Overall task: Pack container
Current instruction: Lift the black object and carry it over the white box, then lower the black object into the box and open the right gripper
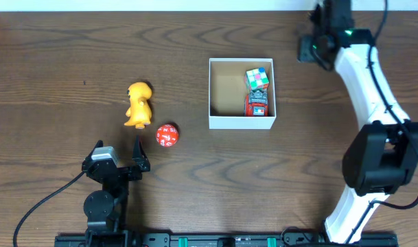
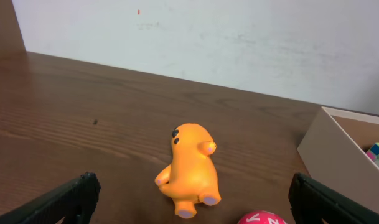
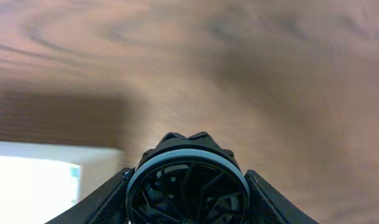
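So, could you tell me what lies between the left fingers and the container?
The red ball, short of the container, in the overhead view.

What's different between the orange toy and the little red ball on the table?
The orange toy is a figure with a head and feet; the red ball is simply round. The orange toy is clearly bigger than the red ball. The red ball carries white marks; the orange toy shows none. Both lie on the table, outside the box.

The black left arm (image 1: 101, 204) carries a silver block (image 1: 104, 154) and black cable (image 1: 63, 189); the white-shelled right arm (image 1: 366, 75) has black joint housings (image 1: 384, 161) and a green light (image 1: 346, 31).
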Motion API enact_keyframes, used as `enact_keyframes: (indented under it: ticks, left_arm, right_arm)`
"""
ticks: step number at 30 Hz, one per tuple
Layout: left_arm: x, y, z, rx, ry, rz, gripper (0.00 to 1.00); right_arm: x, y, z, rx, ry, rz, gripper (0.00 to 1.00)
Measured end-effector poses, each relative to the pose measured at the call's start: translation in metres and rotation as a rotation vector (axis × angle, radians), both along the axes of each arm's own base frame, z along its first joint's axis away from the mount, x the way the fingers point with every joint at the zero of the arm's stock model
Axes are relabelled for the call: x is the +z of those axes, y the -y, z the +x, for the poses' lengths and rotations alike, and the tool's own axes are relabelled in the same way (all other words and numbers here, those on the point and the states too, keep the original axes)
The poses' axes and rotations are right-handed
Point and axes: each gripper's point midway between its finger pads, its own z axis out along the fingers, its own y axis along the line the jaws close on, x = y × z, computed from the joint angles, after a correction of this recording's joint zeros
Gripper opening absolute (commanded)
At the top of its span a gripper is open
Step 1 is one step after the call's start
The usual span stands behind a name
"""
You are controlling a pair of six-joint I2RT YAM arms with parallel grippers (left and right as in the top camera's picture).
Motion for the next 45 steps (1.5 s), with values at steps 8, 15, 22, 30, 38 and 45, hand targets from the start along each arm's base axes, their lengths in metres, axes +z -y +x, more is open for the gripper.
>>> enact_keyframes:
  ticks: [8, 15, 22, 30, 38, 45]
  left_arm:
    - [0.0, 0.0, 0.0, 0.0, 0.0, 0.0, 0.98]
    - [0.0, 0.0, 0.0, 0.0, 0.0, 0.0, 0.98]
    - [0.0, 0.0, 0.0, 0.0, 0.0, 0.0, 0.98]
    - [0.0, 0.0, 0.0, 0.0, 0.0, 0.0, 0.98]
    - [0.0, 0.0, 0.0, 0.0, 0.0, 0.0, 0.98]
    - [0.0, 0.0, 0.0, 0.0, 0.0, 0.0, 0.98]
  right_arm:
    - [0.023, -0.102, -0.001, 0.193, 0.09, 0.017, 0.54]
    - [0.026, -0.145, -0.011, 0.286, 0.109, 0.018, 0.52]
    - [0.0, -0.165, -0.016, 0.33, 0.055, 0.031, 0.52]
    - [-0.042, -0.188, -0.025, 0.383, -0.032, 0.038, 0.53]
    - [-0.051, -0.183, -0.039, 0.385, -0.103, 0.028, 0.53]
    - [-0.058, -0.177, -0.052, 0.383, -0.166, 0.013, 0.54]
